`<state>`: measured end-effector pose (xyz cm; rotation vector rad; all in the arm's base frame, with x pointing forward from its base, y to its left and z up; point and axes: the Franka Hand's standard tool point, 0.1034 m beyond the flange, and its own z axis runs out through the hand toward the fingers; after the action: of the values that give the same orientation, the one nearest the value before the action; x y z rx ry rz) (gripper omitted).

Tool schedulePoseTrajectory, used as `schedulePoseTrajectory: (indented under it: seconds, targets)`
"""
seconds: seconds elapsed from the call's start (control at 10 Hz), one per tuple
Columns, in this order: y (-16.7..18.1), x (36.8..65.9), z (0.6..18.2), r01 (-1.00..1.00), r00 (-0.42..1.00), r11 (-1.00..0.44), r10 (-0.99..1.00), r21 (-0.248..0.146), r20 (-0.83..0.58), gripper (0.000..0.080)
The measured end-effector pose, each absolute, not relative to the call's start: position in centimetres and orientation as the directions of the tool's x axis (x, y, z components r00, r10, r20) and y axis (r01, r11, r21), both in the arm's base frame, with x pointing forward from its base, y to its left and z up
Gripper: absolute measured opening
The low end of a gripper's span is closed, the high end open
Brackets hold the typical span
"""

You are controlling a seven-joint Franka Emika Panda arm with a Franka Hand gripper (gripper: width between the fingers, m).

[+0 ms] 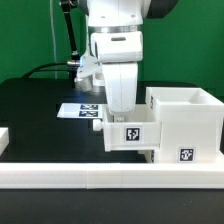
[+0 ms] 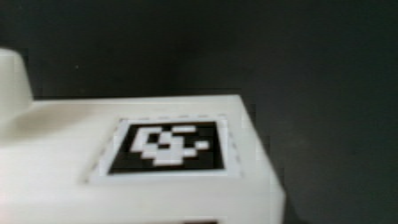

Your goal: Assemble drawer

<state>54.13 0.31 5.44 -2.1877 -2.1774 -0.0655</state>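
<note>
Drawer parts sit toward the near edge of the black table [image 1: 30,100], close to its corner on the exterior view's right: the tall boxy case [image 1: 185,120] stands open-topped just behind the long white rail [image 1: 110,178] that runs along that edge, and a small tray [image 1: 128,135] with a black-and-white tag on its face is touching the case's side. The rail probably serves as a backstop, so parts can be pushed square against it without sliding away. The gripper [image 1: 120,105] hangs straight down over the tray, its tips at the tray's top, which suggests it is grasping or steering the tray toward the case's opening; whether its fingers are clamped on the tray wall or merely around it, I cannot tell, since the arm body hides them. The wrist view shows a tagged white surface [image 2: 169,145] filling the lower part of the frame, blurred, so the camera is very near the part. Farther back, the marker board [image 1: 82,110] lies flat on the table, partly hidden by the arm.
</note>
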Motion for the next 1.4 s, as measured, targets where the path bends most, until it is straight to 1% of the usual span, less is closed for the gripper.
schedulePoseTrajectory:
  seconds: [0.6,0.9,1.3,1.4]
  targets:
    - [0.6,54.12,5.43,1.0,0.001,0.0,0.998,-0.007,0.07,0.0044]
    - [1.02,54.27,5.45,0.999,-0.033,0.033,0.997,0.001,0.073,0.0044]
    - [0.77,54.24,5.4,1.0,-0.027,0.027,0.997,-0.001,0.072,0.0048]
    - [0.78,54.25,5.42,1.0,-0.025,0.025,0.997,0.0,0.072,0.0236]
